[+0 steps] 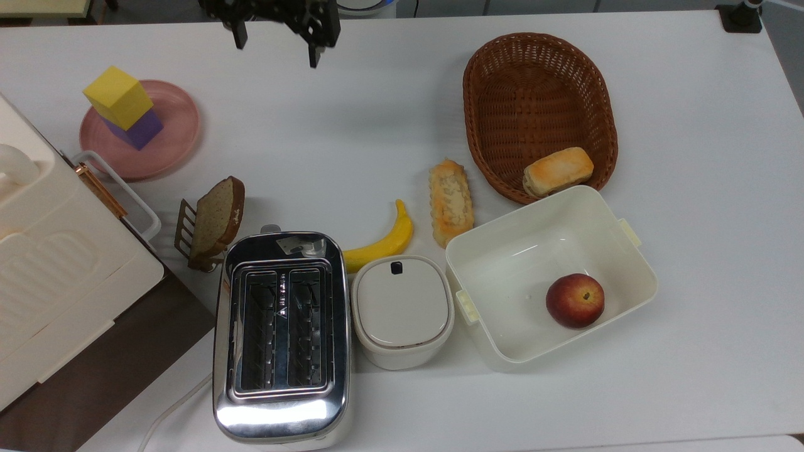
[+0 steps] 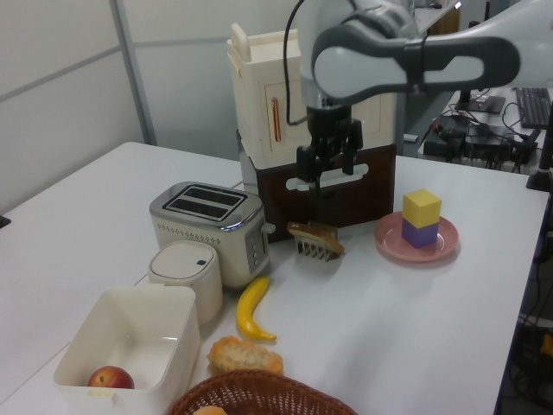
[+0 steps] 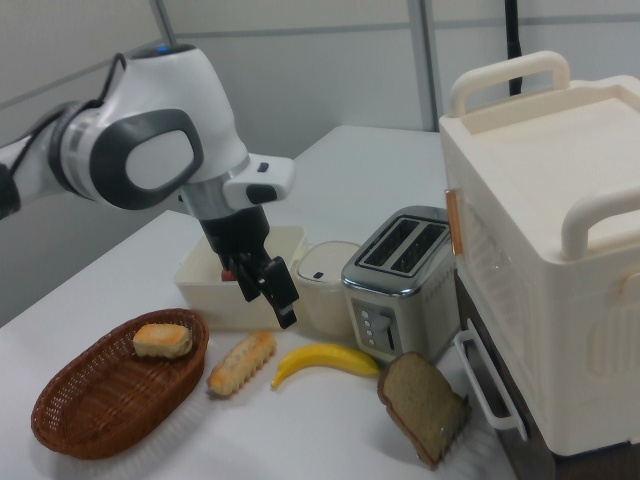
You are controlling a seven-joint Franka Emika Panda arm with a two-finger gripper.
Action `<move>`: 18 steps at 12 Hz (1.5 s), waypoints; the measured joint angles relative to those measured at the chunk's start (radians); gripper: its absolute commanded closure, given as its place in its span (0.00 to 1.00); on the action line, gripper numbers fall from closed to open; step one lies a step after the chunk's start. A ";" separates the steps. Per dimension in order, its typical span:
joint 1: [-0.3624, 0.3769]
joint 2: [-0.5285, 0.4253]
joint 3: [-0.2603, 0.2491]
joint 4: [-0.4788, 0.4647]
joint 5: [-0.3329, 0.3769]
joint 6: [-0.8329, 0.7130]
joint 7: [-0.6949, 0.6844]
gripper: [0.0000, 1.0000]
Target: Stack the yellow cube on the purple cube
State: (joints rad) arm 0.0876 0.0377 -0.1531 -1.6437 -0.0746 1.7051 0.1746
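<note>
A: Where is the yellow cube (image 1: pixel 117 96)?

B: Squarely on the purple cube (image 1: pixel 139 129), the two stacked on the pink plate (image 1: pixel 173 135). In the top view that stack sits at about ten o'clock on the worktop (image 1: pixel 377 113). In the left view the stack is at roughly three o'clock, the yellow cube (image 2: pixel 422 208) directly above the purple cube (image 2: pixel 420 233).

A: And the hand?

B: The hand (image 1: pixel 276 45) is at eleven o'clock in the top view, near the far edge of the worktop, well apart from the stack. Its two fingers (image 1: pixel 315 44) stand spread with clear space between them, released and carrying nothing.

A: How does it look from the sides?

B: In the left view the hand (image 2: pixel 322 169) hangs in front of the dark cabinet (image 2: pixel 328 186), above the slice of bread (image 2: pixel 316 234) in its rack. In the right view the hand (image 3: pixel 268 290) points down in front of the open white tub.

A: What else lies around?

B: A toaster (image 1: pixel 281 333), a lidded white container (image 1: pixel 402 309), an open white tub (image 1: pixel 622 263) holding an apple (image 1: pixel 575 301), and a wicker basket (image 1: pixel 534 81) with a bun (image 1: pixel 558 170) in it.
</note>
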 measured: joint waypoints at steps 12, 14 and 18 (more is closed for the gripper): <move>0.009 0.015 -0.073 0.062 0.064 0.002 -0.053 0.00; 0.003 0.015 -0.071 0.062 0.065 0.002 -0.088 0.00; -0.062 0.015 0.016 0.062 0.065 0.002 -0.090 0.00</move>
State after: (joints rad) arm 0.0259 0.0529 -0.1370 -1.5814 -0.0099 1.7068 0.0849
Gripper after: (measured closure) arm 0.000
